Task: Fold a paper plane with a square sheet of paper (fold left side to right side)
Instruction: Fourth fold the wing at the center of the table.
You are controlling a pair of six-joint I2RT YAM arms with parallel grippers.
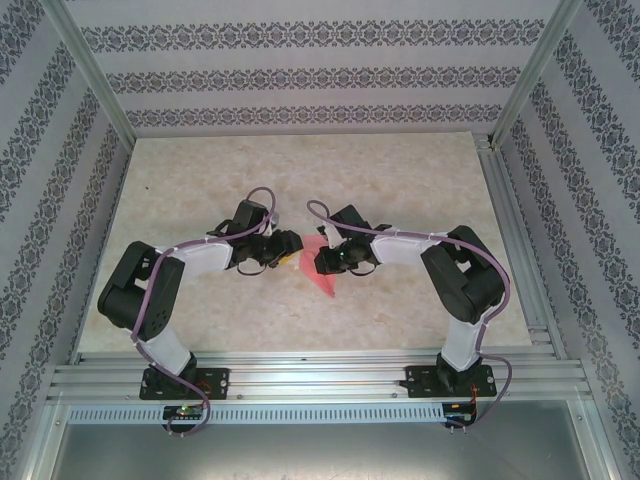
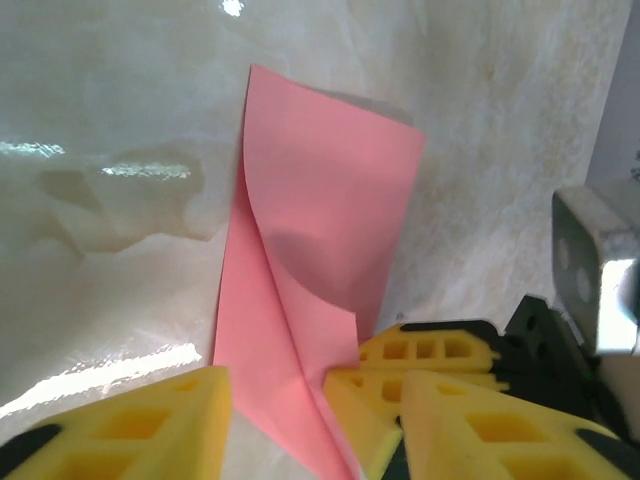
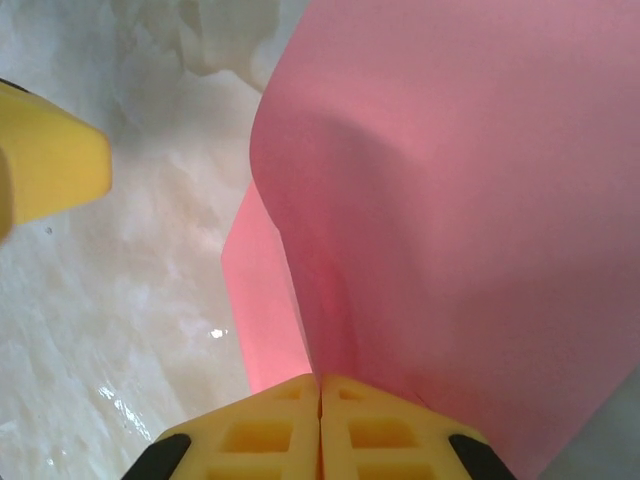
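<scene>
The square sheet of paper point(image 1: 326, 276) is pink-red and partly folded. It lies on the table between the two arms. In the left wrist view the sheet of paper point(image 2: 310, 230) has a long diagonal crease, and one flap curls up off the table. My left gripper point(image 2: 312, 400) is open, with its yellow pads point(image 2: 150, 430) either side of the sheet's near end and not gripping it. My right gripper point(image 3: 320, 388) is shut on the edge of the sheet of paper point(image 3: 450, 220), which rises ahead of it. In the left wrist view the right gripper point(image 2: 350, 378) pinches the raised flap.
The beige marbled table point(image 1: 300, 170) is walled by patterned panels and aluminium rails point(image 1: 310, 378). The two grippers point(image 1: 285, 245) point(image 1: 318, 258) stand very close together at the table's centre. A left fingertip point(image 3: 50, 160) shows at the left edge of the right wrist view.
</scene>
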